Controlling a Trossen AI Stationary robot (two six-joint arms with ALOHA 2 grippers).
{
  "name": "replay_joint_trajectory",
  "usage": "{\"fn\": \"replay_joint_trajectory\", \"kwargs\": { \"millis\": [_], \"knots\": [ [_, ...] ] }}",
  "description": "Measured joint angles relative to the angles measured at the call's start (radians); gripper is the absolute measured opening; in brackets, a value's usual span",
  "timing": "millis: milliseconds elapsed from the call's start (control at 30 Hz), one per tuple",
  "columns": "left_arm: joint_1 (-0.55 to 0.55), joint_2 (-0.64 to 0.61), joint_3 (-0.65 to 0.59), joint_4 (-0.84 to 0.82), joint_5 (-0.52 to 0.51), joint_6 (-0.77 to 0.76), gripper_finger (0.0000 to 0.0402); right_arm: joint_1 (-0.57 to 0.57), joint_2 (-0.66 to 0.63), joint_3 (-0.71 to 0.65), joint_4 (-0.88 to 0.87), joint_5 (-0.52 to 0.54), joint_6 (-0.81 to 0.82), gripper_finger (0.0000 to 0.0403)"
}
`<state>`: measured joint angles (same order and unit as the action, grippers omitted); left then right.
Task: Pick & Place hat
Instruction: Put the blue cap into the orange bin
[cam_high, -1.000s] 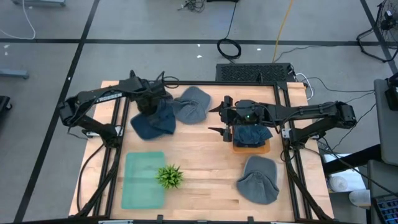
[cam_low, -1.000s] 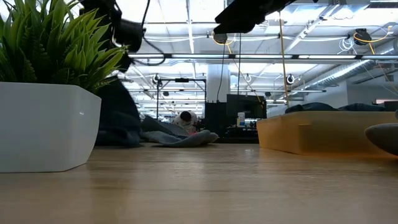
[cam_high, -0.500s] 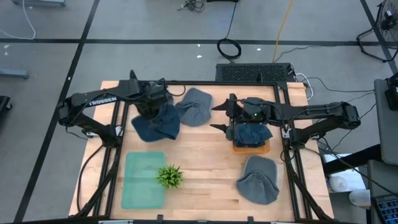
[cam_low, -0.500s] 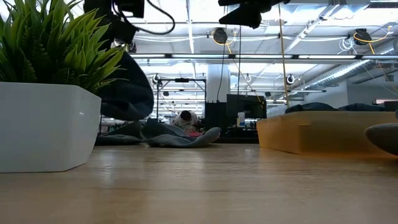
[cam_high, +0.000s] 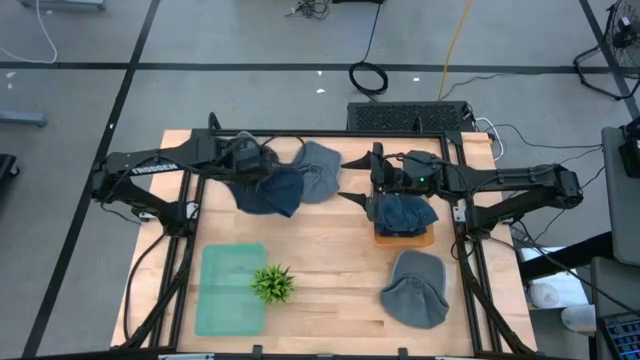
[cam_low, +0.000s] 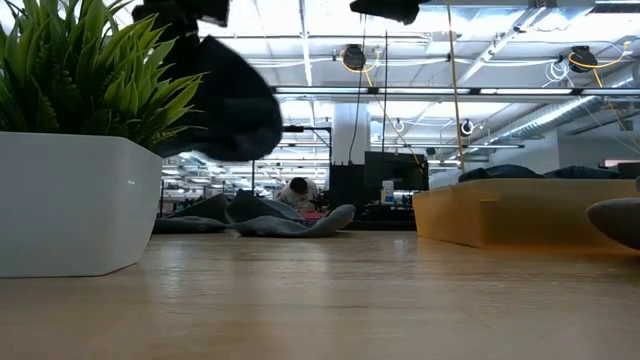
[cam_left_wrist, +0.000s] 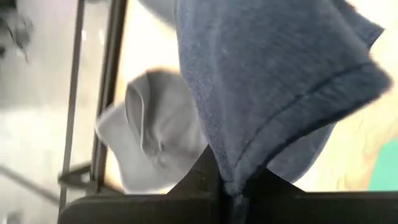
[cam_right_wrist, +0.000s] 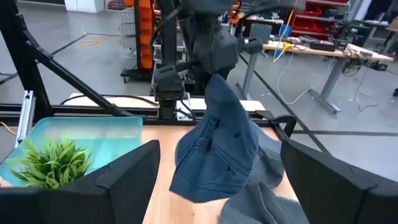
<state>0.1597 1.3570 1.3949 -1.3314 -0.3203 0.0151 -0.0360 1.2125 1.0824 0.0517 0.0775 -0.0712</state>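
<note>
A dark blue hat hangs in the air over the table's far left part, with my left gripper shut on it. It also shows in the low view and in the right wrist view. A grey hat lies flat on the table just beyond it. My right gripper stands open and level in mid-air at the far middle, pointing toward the hanging hat, with nothing between its fingers. Behind it, another blue hat lies in an orange box. My left gripper pinches the dark blue hat's stitched edge between its two shut fingers; one layer or several, I cannot tell. The fingers come from above, slanting down. The hat hangs slack below them, clear of the table.
A green tray at the near left has a potted plant beside it. A second grey hat lies at the near right. Bare wood lies between the tray and the orange box.
My left gripper has risen and gone toward the table's right edge, turning as it went. The dark blue hat, whose lower part lay on the table, now hangs clear of it. My right gripper has risen a little.
</note>
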Motion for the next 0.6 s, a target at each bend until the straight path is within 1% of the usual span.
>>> {"fn": "replay_joint_trajectory", "kwargs": {
  "millis": [133, 233, 433, 600],
  "knots": [
    [-0.015, -0.065, 0.0, 0.097, -0.003, 0.041, 0.0008, -0.003, 0.0, 0.0, 0.037, -0.001, -0.006, 0.032],
    [-0.023, -0.122, 0.0, 0.155, 0.0, 0.055, 0.0008, -0.004, 0.006, 0.04, 0.04, 0.0, -0.03, 0.032],
    [-0.063, -0.225, 0.0, 0.273, 0.003, 0.071, 0.0008, -0.004, 0.051, 0.215, -0.005, 0.0, -0.106, 0.032],
    [-0.099, -0.262, 0.0, 0.39, 0.0, 0.114, 0.0008, -0.02, 0.095, 0.421, -0.195, 0.004, -0.12, 0.032]
  ]
}}
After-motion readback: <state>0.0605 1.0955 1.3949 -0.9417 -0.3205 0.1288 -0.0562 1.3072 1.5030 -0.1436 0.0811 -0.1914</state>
